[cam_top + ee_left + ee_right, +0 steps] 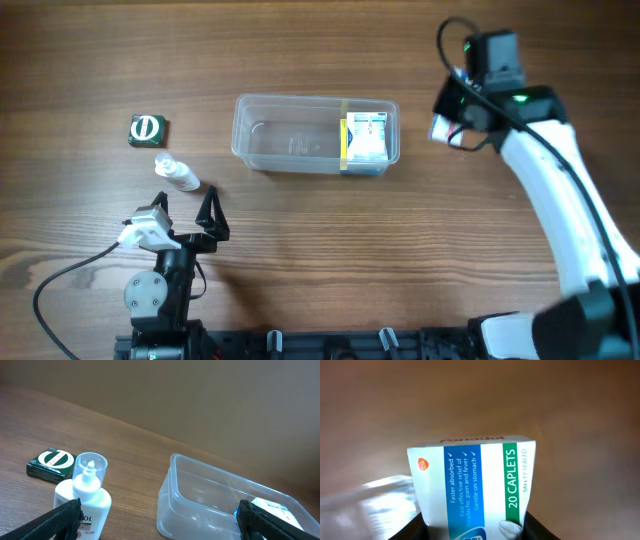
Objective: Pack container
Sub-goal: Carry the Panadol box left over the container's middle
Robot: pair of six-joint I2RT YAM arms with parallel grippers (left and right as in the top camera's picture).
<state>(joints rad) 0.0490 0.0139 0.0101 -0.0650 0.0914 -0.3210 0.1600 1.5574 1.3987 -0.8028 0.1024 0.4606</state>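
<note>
Bottle (177,175) lies just ahead of the left claw (184,200), fingers spread, empty. Farther ahead-right sits the container (285,140), long axis crosswise, carton (365,140) in its far end. Off that end, near but apart, the right claw (447,128) clamps a caplet box (475,485).

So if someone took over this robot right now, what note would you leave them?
The left tool is open and empty, just short of the small white bottle.
The right tool is shut on a caplet box, off the right end of the clear container.
Done: one white box sits inside, at the right end.
Left: the caplet box, the bottle and the dark green box.
</note>
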